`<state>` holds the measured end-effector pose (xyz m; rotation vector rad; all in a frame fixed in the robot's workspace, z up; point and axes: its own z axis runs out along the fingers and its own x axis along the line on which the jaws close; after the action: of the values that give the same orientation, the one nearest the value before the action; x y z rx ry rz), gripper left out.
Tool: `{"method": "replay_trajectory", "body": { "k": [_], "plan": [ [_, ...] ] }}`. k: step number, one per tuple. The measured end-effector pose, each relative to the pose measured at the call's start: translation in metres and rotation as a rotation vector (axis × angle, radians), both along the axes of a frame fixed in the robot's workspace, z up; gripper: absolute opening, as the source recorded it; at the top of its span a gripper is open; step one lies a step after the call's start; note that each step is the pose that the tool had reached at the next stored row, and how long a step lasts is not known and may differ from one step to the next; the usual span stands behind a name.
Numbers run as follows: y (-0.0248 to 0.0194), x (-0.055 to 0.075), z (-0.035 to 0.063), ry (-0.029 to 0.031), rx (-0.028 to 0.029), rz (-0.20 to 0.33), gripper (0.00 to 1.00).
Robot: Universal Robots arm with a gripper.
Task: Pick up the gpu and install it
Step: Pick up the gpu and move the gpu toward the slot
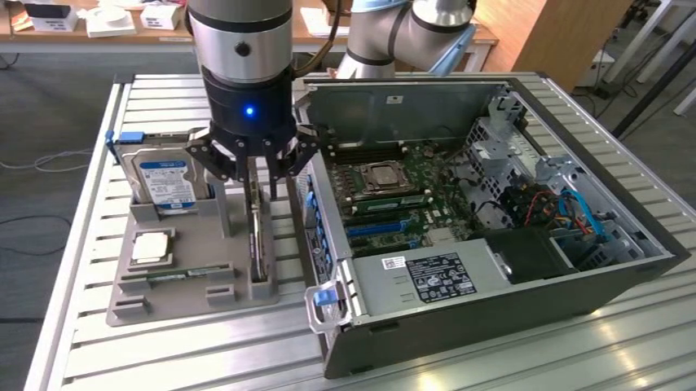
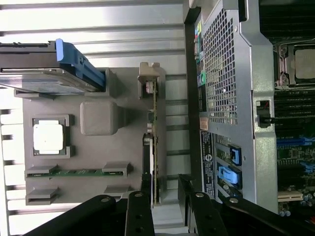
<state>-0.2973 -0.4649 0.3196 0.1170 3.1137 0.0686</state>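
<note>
Farthest toward the exterior view's left of the claw [image 2: 166,191], a ribbed, pale metal table [image 1: 87,358] carries a matte grey moulded holder tray [image 1: 174,308] with slots and recesses. In its rear slot, a boxy silver hard drive [image 1: 163,181] with a blue-and-white label stands upright, a blue plastic clip on its upper corner. Nearer the front, a square processor chip [image 1: 150,247] with a dull metal lid lies flat in a square pocket. In front of that, a narrow green memory stick [image 1: 174,277] rests in a long groove between two grey clips. Directly under the claw, the gpu [image 2: 155,118], a thin flat dark card, stands on edge in the tray's slot on the side nearest the computer. The claw's black fingers are spread apart, one on each side of the card's upper edge, not clamped on it. To the exterior view's right of the claw, and just beside the tray, a dark metal computer case [image 1: 457,342] lies open. It holds a green motherboard [image 1: 429,216] with a square metal socket and blue slots, a labelled grey power supply [image 1: 429,277] at the front, and perforated steel bays with coloured cables on the far side.
</note>
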Motion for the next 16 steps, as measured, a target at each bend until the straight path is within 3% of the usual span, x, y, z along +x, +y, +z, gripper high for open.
{"method": "replay_trajectory", "body": {
  "k": [8, 16],
  "plan": [
    [-0.0058, -0.0058, -0.0004, -0.0001, 0.0, 0.0, 0.36],
    [-0.006, -0.0063, -0.0047, -0.0001, 0.0001, 0.0, 0.36]
  ]
}}
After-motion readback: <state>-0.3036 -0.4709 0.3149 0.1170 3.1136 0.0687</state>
